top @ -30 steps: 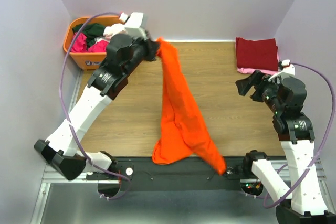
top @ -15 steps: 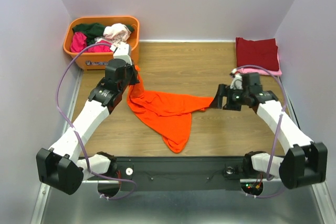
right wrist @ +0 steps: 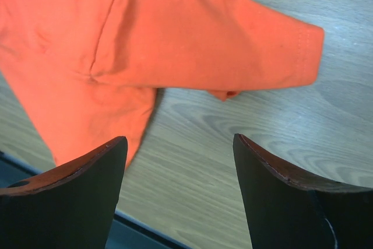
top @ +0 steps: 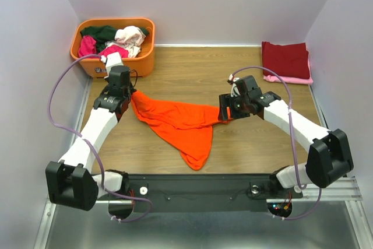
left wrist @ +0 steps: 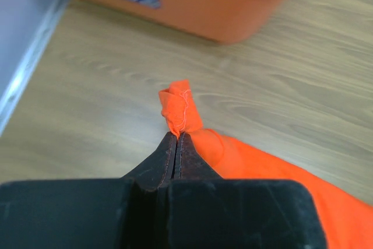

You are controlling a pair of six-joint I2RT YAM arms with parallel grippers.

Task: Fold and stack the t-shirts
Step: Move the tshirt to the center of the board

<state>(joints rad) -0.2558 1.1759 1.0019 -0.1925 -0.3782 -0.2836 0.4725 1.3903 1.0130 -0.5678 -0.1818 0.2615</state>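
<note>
A bright orange t-shirt [top: 180,122] lies crumpled across the middle of the wooden table. My left gripper [top: 129,94] is shut on the shirt's left end; in the left wrist view a tuft of orange cloth [left wrist: 179,110] sticks out past the closed tips of the gripper [left wrist: 176,136]. My right gripper [top: 225,114] is open over the shirt's right sleeve; in the right wrist view the sleeve [right wrist: 256,45] lies flat beyond the spread fingers of the gripper [right wrist: 178,144], untouched. A folded dark red shirt [top: 285,58] lies on a pink one [top: 291,79] at the back right.
An orange plastic tub [top: 114,61] at the back left holds dark green, magenta and whitish-pink shirts, close behind my left gripper; its wall [left wrist: 215,4] shows in the left wrist view. The black front rail [top: 192,188] runs along the near table edge. Walls enclose three sides.
The left gripper lowered the hanging shirt onto the table and drew its end left. The right arm swung in from the right to the shirt's right sleeve.
</note>
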